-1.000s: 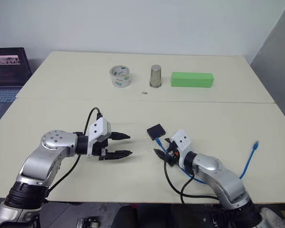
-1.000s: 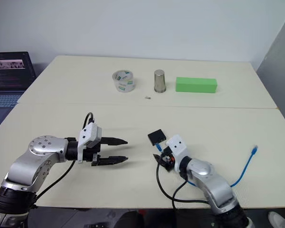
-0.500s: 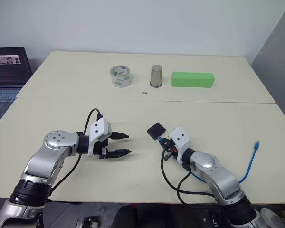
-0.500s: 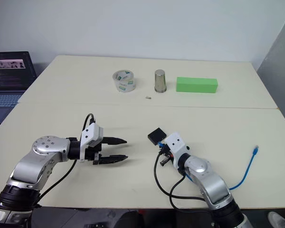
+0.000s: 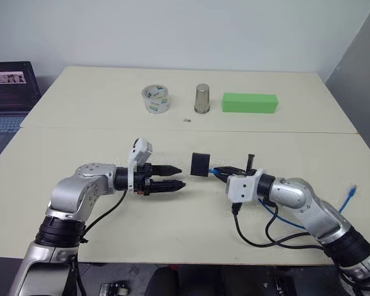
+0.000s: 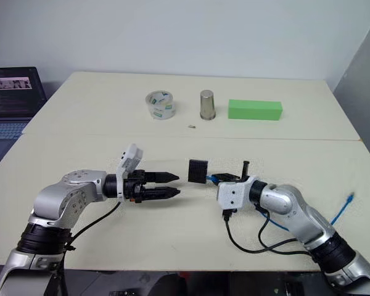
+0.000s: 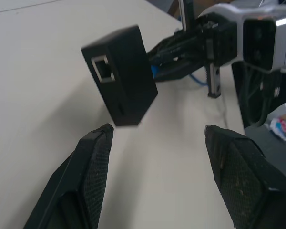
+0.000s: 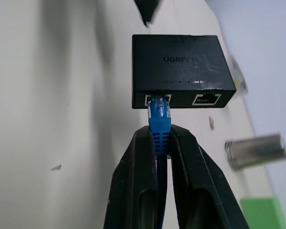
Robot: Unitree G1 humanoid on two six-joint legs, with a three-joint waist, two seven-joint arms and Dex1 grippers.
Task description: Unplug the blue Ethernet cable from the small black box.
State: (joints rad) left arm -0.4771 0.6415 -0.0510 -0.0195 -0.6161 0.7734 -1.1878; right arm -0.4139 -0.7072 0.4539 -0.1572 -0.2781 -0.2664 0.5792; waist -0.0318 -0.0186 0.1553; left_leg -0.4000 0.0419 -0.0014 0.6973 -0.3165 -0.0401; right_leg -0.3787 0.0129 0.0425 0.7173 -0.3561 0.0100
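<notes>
The small black box (image 5: 200, 164) hangs just above the table, carried by the plug of the blue Ethernet cable (image 8: 158, 117), which sits in one of two ports on its side. My right gripper (image 8: 159, 132) is shut on the cable right behind that plug; it also appears as my right gripper (image 5: 219, 171). The cable trails right to its loose end (image 5: 351, 193). My left gripper (image 5: 181, 176) is open and points at the box from the left. In the left wrist view the box (image 7: 121, 76) floats just past the spread fingertips (image 7: 105, 136), untouched.
At the back of the table stand a tape roll (image 5: 156, 98), a metal cup (image 5: 201, 98) and a long green block (image 5: 249, 103). A laptop (image 5: 9, 92) sits off the far left. Black arm cables (image 5: 259, 237) loop on the table near the front edge.
My right gripper shut on the cable, rolled over and rose, lifting the box off the table onto its edge. My left gripper rolled and moved right, toward the box.
</notes>
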